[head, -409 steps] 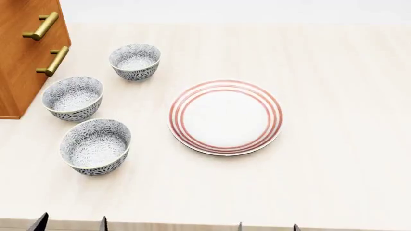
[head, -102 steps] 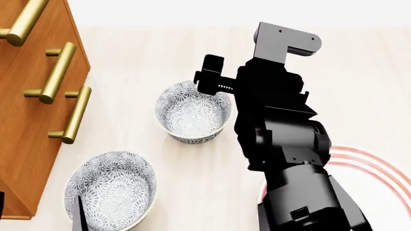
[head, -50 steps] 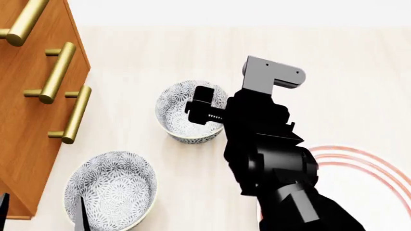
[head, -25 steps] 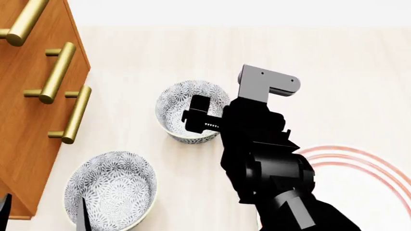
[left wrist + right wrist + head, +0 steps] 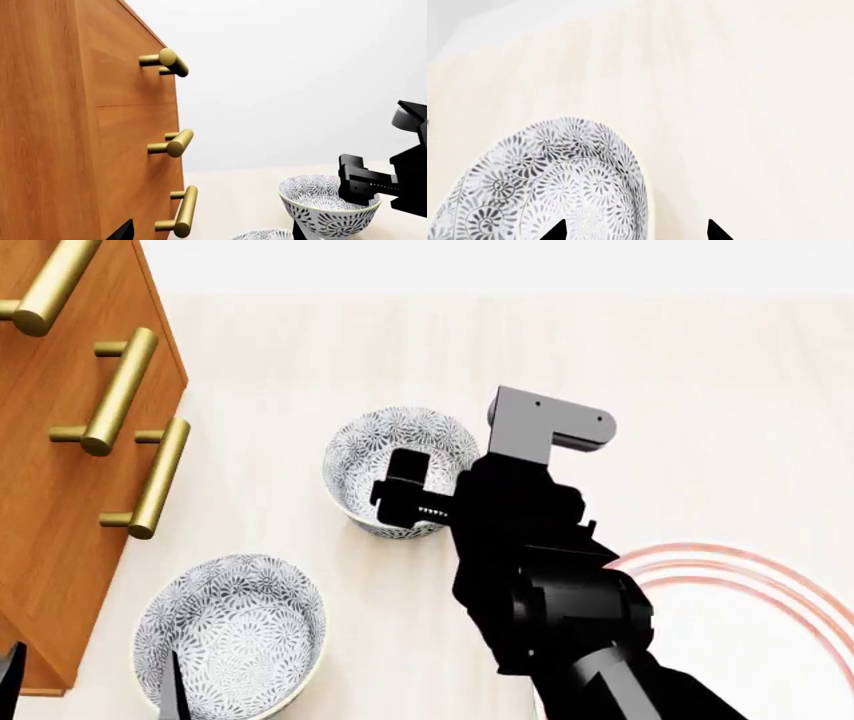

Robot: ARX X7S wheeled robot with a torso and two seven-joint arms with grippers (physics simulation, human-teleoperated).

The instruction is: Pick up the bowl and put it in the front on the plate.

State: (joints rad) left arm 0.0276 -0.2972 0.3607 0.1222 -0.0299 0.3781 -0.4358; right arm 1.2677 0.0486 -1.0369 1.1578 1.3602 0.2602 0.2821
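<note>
The bowl (image 5: pixel 380 462), white with a dense grey-blue floral pattern, stands on the table next to the cabinet. My right arm (image 5: pixel 521 530) reaches down over its right rim. In the right wrist view my right gripper (image 5: pixel 636 232) is open and straddles the bowl's rim (image 5: pixel 642 192), one fingertip (image 5: pixel 556 231) over the inside, the other outside over bare table. The plate (image 5: pixel 747 575), white with red rings, shows partly at the right, behind the arm. My left gripper (image 5: pixel 88 692) is open and holds nothing, low at the left by a second patterned bowl (image 5: pixel 234 635).
A wooden cabinet (image 5: pixel 54 470) with brass bar handles (image 5: pixel 158 480) stands along the left. The left wrist view shows the same cabinet (image 5: pixel 80 125), the bowl (image 5: pixel 320 210) and the right arm (image 5: pixel 373 185) over it. Pale table (image 5: pixel 694 390) stretches to the right and back.
My right arm has come down and a little leftward onto the bowl's right rim. The bowls, plate and left gripper have stayed put.
</note>
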